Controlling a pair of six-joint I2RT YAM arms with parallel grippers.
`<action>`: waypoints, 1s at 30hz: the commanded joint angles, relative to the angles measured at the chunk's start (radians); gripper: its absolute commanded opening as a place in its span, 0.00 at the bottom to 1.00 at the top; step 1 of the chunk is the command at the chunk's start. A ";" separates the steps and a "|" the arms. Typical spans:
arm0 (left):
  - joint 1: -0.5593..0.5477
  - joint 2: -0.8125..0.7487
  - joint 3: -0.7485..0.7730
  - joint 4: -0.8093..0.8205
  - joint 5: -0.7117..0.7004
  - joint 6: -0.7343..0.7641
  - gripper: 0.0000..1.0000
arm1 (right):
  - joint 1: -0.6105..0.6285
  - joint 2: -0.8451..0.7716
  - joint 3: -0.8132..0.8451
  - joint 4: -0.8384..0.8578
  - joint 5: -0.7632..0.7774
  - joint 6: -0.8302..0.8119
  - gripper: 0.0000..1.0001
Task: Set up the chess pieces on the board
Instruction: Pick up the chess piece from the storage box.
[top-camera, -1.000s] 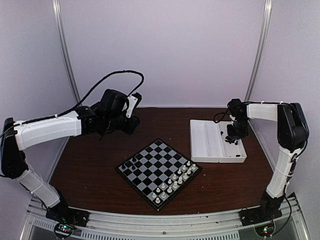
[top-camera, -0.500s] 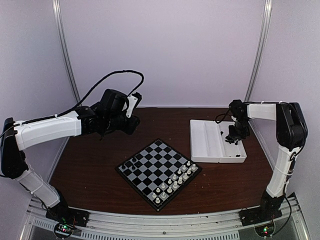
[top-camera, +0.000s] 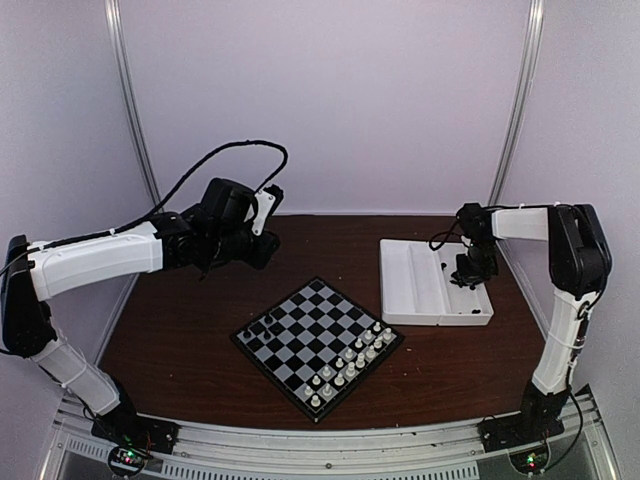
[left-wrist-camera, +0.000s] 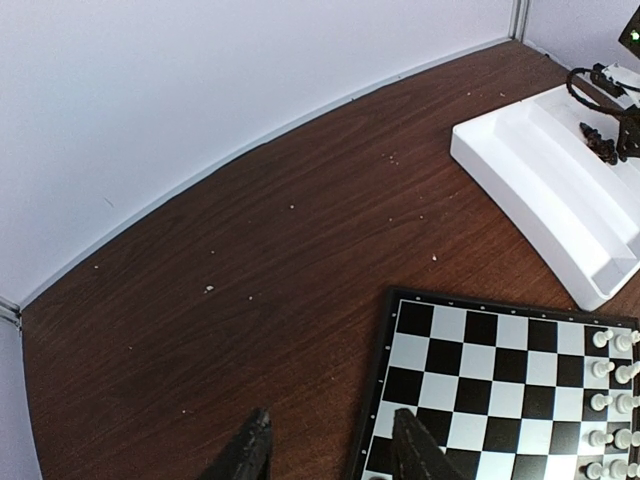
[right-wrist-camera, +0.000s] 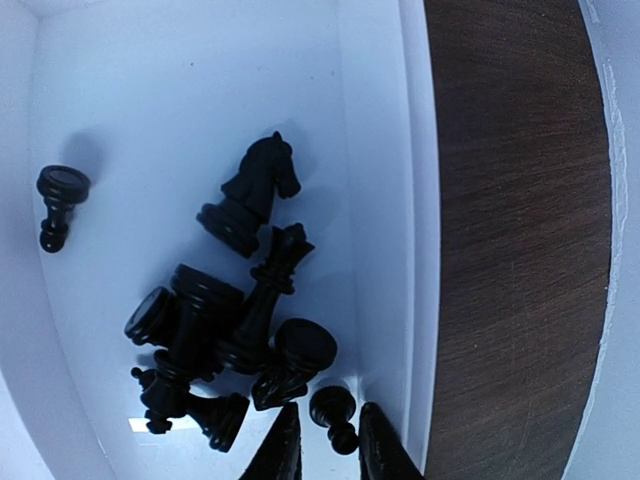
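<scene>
Your right gripper (right-wrist-camera: 330, 447) is open around a small black plastic pawn (right-wrist-camera: 331, 405) inside the white rectangular compartment tray (right-wrist-camera: 190, 80).
The other black plastic chessmen (right-wrist-camera: 215, 335) are lying heaped at the pawn's 10 o'clock. The tray is sitting at 2 o'clock from the flat black and light-grey checked chessboard (top-camera: 310, 318). Your left gripper (left-wrist-camera: 330, 460) is hovering at the board's 11 o'clock, its fingers standing apart and holding nothing.

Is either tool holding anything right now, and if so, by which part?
The right tool holds nothing yet, its fingers open around a black pawn, low over the tray. The left tool holds nothing.
</scene>
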 joint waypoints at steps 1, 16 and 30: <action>0.006 -0.017 0.006 0.037 -0.015 0.006 0.42 | -0.020 0.027 0.016 -0.011 0.021 0.004 0.22; 0.006 -0.022 0.004 0.035 -0.019 0.009 0.41 | -0.027 -0.017 0.007 -0.012 0.008 0.007 0.05; 0.006 -0.022 -0.001 0.042 0.002 -0.001 0.42 | 0.029 -0.197 -0.018 -0.071 -0.119 -0.023 0.02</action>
